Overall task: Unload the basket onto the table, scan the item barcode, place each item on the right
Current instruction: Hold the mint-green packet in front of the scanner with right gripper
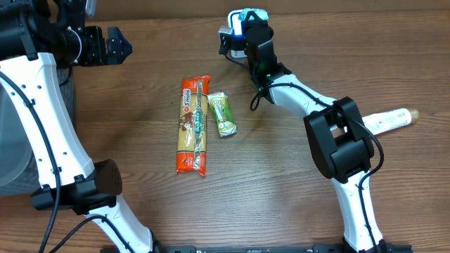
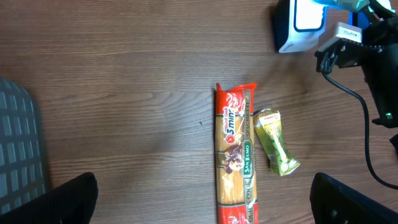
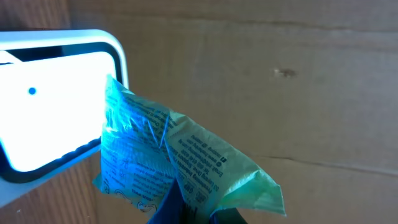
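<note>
At the middle of the table [image 1: 140, 204], a long pasta packet [image 1: 193, 126] lies just beside a small green sachet [image 1: 221, 114]. Farther back on the left, the left gripper [image 1: 121, 46] hovers with fingers spread wide, holding nothing. At the far edge, the right gripper [image 3: 180, 208] pinches a crinkled green packet [image 3: 180, 155] against the glowing window of the scanner [image 3: 56, 99].

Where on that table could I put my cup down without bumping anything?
Widest bare wood lies at the far right, beyond the right arm and the white tube. Also free: the near edge below both packets, and between the small green packet and the white tube, though the right arm crosses there. Crowded: the far side by the scanner, where a teal bag is held.
</note>
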Robot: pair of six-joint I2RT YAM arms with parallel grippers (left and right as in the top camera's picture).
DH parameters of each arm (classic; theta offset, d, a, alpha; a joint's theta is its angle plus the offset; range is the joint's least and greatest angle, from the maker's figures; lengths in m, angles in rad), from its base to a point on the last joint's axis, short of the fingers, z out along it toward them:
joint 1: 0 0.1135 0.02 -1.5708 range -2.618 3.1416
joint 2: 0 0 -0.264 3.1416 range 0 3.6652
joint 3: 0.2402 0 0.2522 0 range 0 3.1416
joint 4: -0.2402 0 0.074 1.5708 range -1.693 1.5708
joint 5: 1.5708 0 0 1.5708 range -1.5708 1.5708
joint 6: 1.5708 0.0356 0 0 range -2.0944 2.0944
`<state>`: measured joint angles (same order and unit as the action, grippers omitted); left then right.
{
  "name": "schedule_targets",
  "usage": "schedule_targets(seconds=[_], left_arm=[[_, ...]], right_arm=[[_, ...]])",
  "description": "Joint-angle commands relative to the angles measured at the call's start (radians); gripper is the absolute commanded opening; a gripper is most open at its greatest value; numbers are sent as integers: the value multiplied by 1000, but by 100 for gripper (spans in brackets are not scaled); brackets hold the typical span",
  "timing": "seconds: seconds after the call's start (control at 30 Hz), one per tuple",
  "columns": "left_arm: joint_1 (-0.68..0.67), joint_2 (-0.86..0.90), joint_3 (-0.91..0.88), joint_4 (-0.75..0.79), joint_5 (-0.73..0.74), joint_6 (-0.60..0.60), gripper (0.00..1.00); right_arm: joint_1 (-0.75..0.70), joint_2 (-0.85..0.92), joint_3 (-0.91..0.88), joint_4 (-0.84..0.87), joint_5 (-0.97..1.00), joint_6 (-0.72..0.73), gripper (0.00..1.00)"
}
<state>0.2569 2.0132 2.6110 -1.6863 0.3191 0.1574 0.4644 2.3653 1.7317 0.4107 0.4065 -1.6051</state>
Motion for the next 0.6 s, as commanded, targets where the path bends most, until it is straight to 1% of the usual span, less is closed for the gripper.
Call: schedule_targets(seconds=[0.0, 0.13, 0.27, 0.33, 0.4, 0.43, 0.5, 0.57], left_arm=[[-3, 10, 2, 0, 14, 3, 99], [-3, 10, 2, 0, 14, 3, 99], [-3, 10, 2, 0, 14, 3, 100], [-3, 10, 2, 0, 14, 3, 100], [-3, 10, 2, 0, 14, 3, 100], [-3, 10, 1, 0, 14, 3, 99], [-3, 10, 2, 0, 14, 3, 100], [-3, 10, 2, 0, 14, 3, 100]], right_arm=[[-6, 5, 17, 45, -4, -1, 4], [-5, 5, 17, 93, 9, -5, 4], [3, -2, 17, 137, 19, -80, 4], [14, -27, 17, 126, 19, -69, 4], [21, -60, 17, 74, 19, -62, 4], [26, -111, 17, -24, 18, -28, 4], [29, -175, 17, -131, 19, 21, 4], [29, -248, 17, -213, 18, 108, 4]])
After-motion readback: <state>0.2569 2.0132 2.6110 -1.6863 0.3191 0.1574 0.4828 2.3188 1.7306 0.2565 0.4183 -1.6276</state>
